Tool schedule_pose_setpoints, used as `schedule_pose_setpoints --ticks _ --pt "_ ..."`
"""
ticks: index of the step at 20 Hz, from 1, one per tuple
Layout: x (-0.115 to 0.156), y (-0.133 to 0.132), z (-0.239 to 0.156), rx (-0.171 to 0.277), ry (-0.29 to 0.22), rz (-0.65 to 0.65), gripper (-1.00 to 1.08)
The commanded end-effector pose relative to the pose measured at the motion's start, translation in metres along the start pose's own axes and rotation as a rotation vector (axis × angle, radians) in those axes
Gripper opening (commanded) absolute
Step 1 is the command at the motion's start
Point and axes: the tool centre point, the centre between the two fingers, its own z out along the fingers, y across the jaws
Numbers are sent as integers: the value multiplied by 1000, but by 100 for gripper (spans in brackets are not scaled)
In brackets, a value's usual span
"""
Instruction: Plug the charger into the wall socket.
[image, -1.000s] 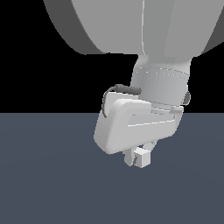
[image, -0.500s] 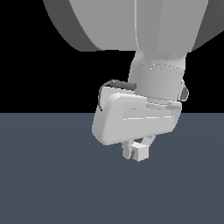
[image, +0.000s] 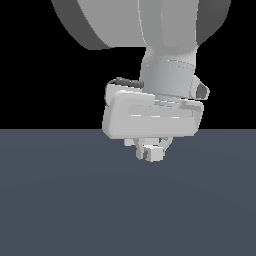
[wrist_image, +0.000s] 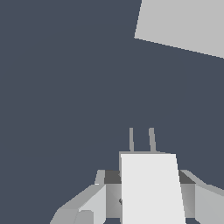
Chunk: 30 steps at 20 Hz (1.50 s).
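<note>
Your tool (wrist_image: 144, 205) is clamped on the charger (wrist_image: 151, 188), fingers (wrist_image: 94, 203) pressing both its sides. The charger's two prongs (wrist_image: 141, 140) point straight out beyond the fingertips, along its long axis. The wall socket (wrist_image: 183, 24) lies ahead, well apart and offset sideways from the prong line.

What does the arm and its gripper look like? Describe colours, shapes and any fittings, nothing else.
The arm is built of large, smooth, rounded segments in light and mid grey. Its wrist is a pale cylinder with a small dark grey knob on one side. The gripper has a boxy white body with rounded corners, a dark cable along one top edge, and short pale, blocky fingers. No markings show.
</note>
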Motion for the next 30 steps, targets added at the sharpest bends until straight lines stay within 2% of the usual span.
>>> schedule_pose_setpoints --ticks 1,14,30 --pt "10 4 -7 -15 2 52 -100" --pt "44 23 -33 -72 -1 243 -100" --pt "51 28 -37 -82 -4 279 -100"
